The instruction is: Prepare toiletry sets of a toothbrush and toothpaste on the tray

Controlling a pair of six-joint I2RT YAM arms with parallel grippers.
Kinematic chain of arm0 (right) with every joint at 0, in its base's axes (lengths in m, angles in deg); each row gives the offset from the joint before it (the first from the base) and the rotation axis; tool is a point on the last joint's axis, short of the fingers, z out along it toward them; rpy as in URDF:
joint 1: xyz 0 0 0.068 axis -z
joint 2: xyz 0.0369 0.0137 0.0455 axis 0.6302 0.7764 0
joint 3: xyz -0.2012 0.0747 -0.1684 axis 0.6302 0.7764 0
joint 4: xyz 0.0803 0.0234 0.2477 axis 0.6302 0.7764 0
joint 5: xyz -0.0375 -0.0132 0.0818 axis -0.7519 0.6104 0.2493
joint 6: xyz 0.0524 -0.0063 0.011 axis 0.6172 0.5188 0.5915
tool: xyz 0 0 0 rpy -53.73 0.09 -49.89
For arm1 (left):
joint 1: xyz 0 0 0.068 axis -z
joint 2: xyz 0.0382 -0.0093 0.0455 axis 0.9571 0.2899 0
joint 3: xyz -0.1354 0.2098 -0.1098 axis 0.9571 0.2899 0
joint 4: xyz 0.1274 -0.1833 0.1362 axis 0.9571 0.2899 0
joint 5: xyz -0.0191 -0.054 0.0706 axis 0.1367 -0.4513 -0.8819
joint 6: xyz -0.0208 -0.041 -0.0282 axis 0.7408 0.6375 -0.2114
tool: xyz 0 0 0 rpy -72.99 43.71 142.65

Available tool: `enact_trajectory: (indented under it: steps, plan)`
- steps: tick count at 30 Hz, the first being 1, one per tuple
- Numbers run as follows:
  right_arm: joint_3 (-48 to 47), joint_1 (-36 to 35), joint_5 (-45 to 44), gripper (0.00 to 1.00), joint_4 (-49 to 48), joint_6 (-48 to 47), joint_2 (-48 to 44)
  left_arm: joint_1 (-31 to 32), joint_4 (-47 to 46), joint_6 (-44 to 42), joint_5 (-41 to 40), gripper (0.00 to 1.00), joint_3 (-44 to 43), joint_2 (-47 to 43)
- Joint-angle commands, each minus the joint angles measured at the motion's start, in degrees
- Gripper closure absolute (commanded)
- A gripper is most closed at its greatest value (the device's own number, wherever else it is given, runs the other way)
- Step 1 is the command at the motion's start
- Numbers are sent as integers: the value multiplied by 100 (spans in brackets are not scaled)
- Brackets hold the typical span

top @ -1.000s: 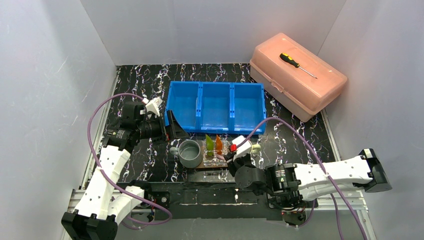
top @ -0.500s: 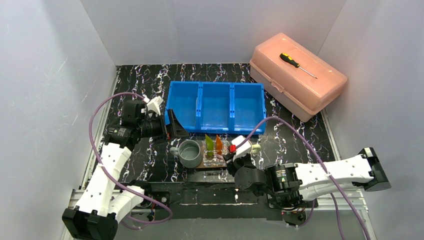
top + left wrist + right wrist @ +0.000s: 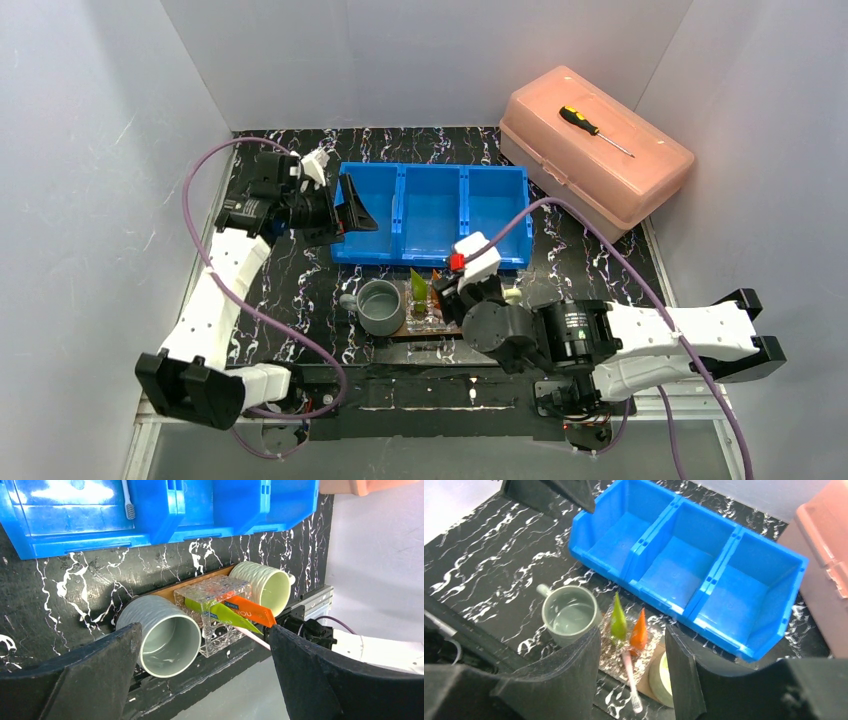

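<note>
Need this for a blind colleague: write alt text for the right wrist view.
Open right gripper above a green tube, an orange tube and a toothbrush in a clear holder, grey mug beside it; blue three-compartment bin behind.

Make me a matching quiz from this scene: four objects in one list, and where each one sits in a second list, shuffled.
1 grey mug
2 screwdriver
3 orange tube
4 pale green mug

A on the pink box
B in the clear holder
C left end of the wooden tray
D right end of the wooden tray

Pairs: 1-C, 2-A, 3-B, 4-D
</note>
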Motion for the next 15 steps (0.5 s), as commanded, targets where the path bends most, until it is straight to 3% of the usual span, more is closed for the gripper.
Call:
enact_trajectory:
  steps: [1, 7, 10, 15]
  plan:
    - [-737, 486, 218, 42, 523, -106, 239, -45, 265, -79, -120, 2, -390, 572]
    - [-1219, 1410, 1273, 44, 769, -108, 647, -54, 256, -24, -394, 8, -580, 991]
    - [-1256, 1572, 1505, 46, 747, -130, 785, -54, 178, 23, -334, 24, -683, 1234]
    - [-1193, 1737, 1749, 47, 727, -102, 895, -57, 39, 111, -396, 63, -776, 1684]
